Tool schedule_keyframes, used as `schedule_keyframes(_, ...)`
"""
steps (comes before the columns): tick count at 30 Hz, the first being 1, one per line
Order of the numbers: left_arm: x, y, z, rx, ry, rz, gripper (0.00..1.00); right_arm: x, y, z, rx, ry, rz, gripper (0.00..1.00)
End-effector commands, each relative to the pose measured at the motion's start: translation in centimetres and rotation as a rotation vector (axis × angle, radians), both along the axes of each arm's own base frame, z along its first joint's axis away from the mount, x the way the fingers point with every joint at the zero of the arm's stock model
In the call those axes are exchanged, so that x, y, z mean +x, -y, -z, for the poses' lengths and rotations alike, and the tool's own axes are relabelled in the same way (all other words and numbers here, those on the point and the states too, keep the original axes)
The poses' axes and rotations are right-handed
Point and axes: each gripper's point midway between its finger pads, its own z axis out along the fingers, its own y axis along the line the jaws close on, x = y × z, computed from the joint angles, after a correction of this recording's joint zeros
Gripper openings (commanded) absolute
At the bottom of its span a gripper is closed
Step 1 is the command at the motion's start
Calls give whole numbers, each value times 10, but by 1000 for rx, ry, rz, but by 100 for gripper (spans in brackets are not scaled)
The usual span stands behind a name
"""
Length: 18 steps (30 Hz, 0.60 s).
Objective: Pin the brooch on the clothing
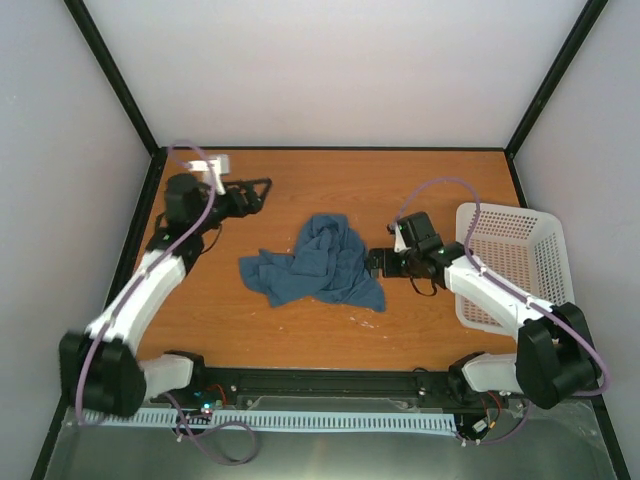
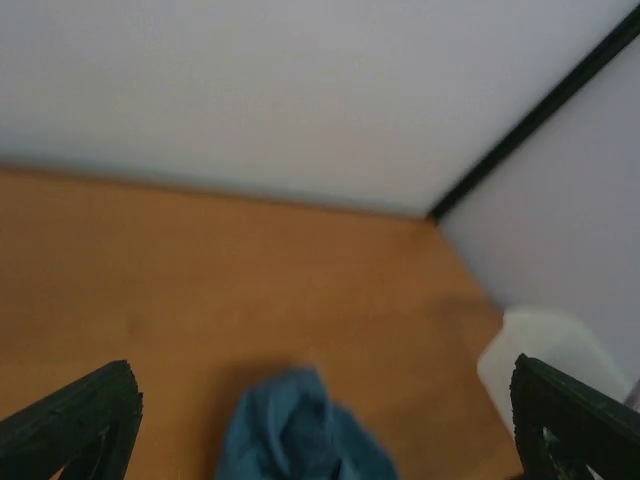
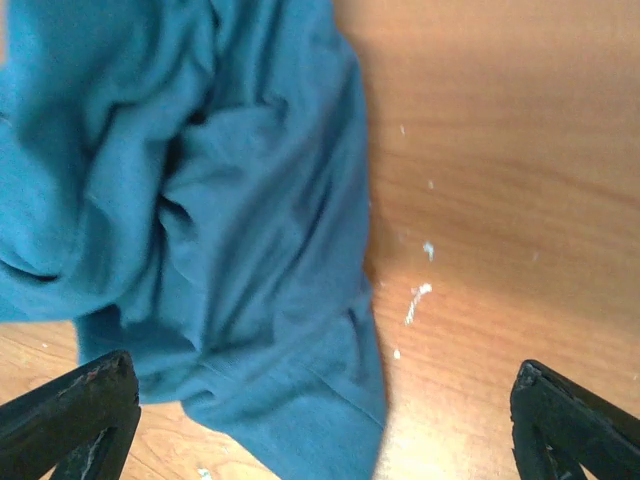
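Two hands: right hand, left hand, both spread, pinching nothing.
Right hand: centre right, just beside shirt.
Shirt: crumpled mid-frame on tabletop.
Basket: right edge.
Left hand: upper left, apart from shirt.
Brooch: cannot tell where.

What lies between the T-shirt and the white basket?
The right tool, open, close beside the T-shirt, and its arm; the top view shows this.
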Motion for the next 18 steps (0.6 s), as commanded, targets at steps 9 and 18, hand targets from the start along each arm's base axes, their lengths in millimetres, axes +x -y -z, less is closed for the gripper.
schedule_keyframes(9, 85, 157, 183, 455, -568, 366, 100, -49, 5, 67, 96, -148, 77, 85)
schedule_keyframes(18, 77, 188, 256, 608, -644, 387, 94, -60, -7, 80, 165, -145, 47, 74)
